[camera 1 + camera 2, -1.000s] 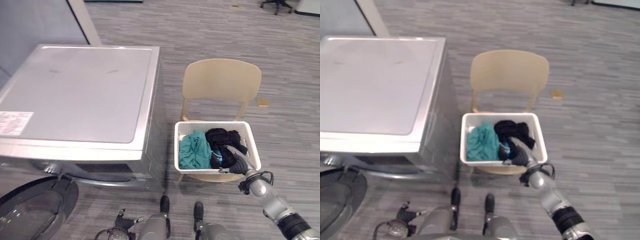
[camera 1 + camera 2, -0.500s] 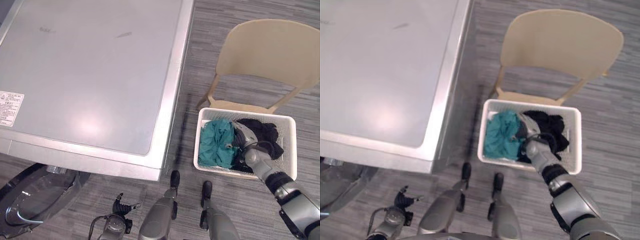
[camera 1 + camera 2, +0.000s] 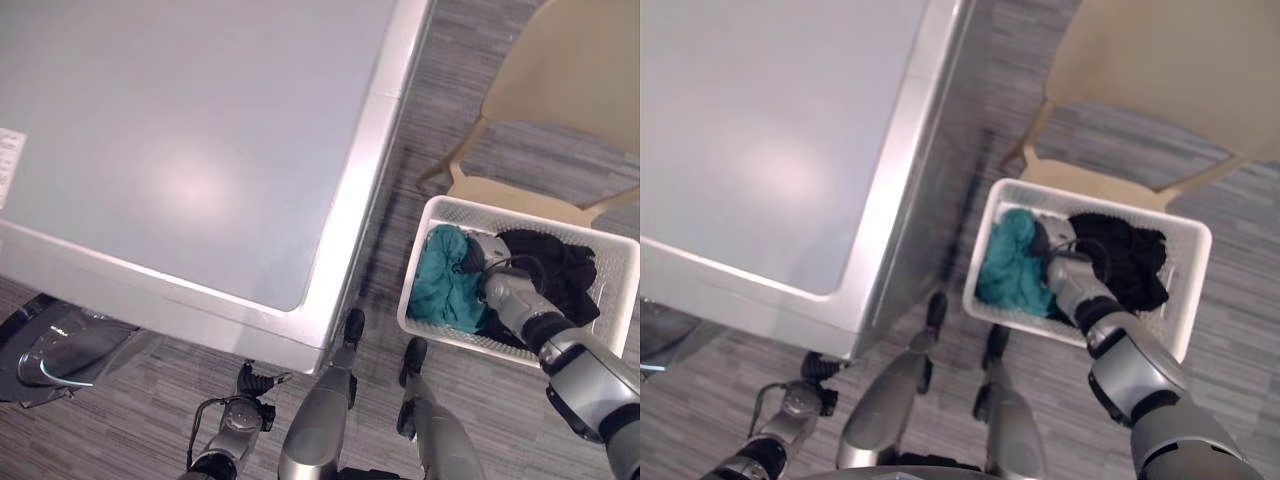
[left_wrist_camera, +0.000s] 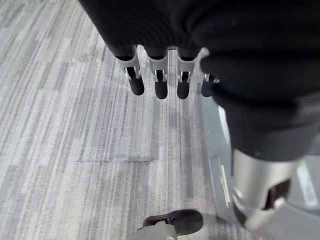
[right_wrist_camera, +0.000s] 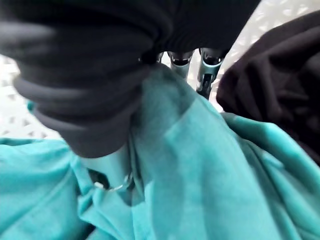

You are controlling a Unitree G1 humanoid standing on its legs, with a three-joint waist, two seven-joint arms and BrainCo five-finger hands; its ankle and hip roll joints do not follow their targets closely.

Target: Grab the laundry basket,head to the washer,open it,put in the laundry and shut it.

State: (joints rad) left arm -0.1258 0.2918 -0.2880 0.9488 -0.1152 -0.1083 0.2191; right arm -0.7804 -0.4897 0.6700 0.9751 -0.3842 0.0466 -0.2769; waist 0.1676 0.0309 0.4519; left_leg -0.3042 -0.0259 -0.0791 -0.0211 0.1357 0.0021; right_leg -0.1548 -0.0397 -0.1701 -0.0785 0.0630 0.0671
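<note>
Teal cloth | right hand gripping | label unreadable

- One washer, silver-topped, took up the upper left of the head views.
- One washer door showed at the lower left edge.
- One white laundry basket sat at the right.
- Two garments lay in the basket: one teal garment and one black garment.
- One beige chair occupied the upper right.
- Two robot hands: one right hand in the basket, one left hand over grey floor.
</note>
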